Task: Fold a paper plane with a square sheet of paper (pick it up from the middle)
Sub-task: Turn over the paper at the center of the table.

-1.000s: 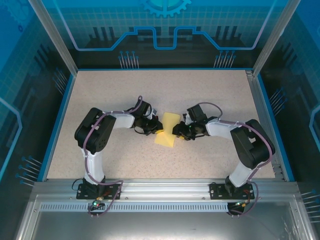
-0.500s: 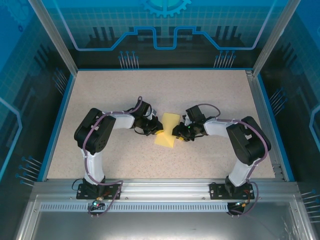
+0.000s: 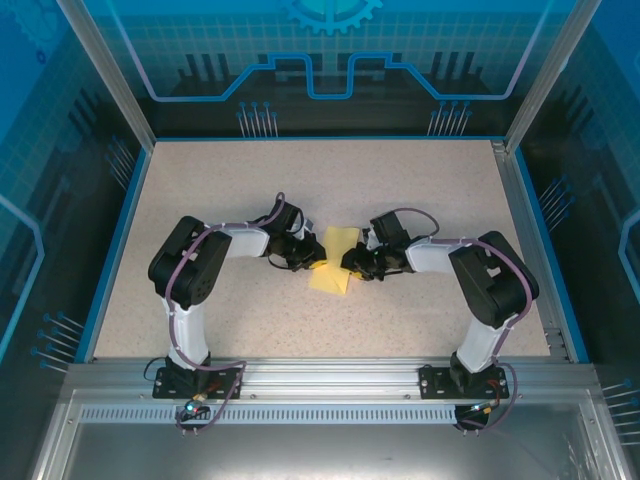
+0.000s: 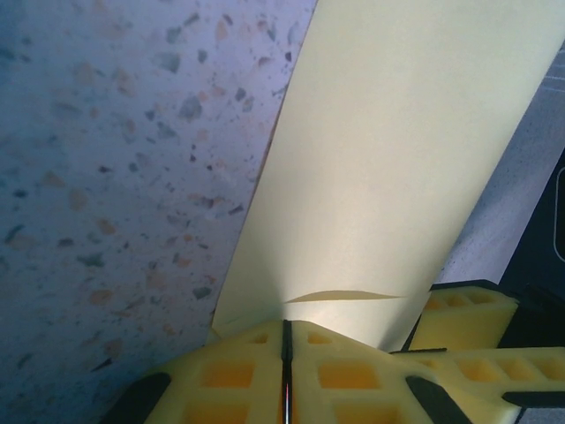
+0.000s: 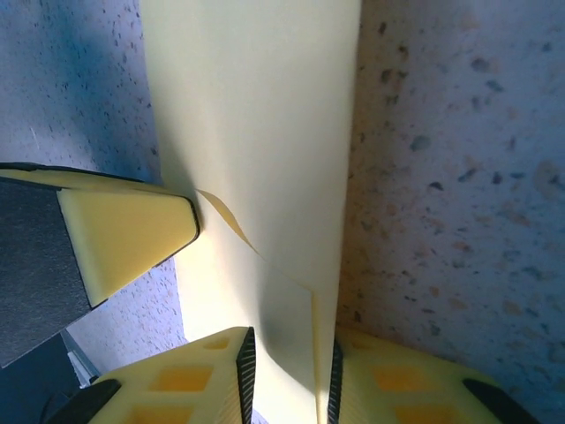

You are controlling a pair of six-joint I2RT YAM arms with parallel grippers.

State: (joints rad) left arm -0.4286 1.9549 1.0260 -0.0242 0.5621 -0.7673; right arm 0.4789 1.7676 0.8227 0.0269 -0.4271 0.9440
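The pale-yellow sheet of paper (image 3: 336, 258) lies partly folded at the table's middle, between both grippers. My left gripper (image 3: 313, 262) is shut on the sheet's left edge; in the left wrist view its pads (image 4: 238, 353) meet in a thin seam at the gripper (image 4: 285, 325), and the paper (image 4: 388, 159) rises away with a small buckle. My right gripper (image 3: 351, 264) is at the sheet's right edge. In the right wrist view this gripper (image 5: 290, 340) stands open, with folded layers of paper (image 5: 256, 115) running between its fingers. No finished plane shape shows.
The speckled beige table (image 3: 230, 190) is bounded by blue walls and a metal rail at the near edge. The left gripper's yellow finger (image 5: 124, 238) shows in the right wrist view, close beside the paper; the right one's finger (image 4: 468, 314) shows in the left wrist view.
The right gripper has crept leftward onto the paper's right edge and its arm has shifted a little left. The left gripper has held still on the paper.
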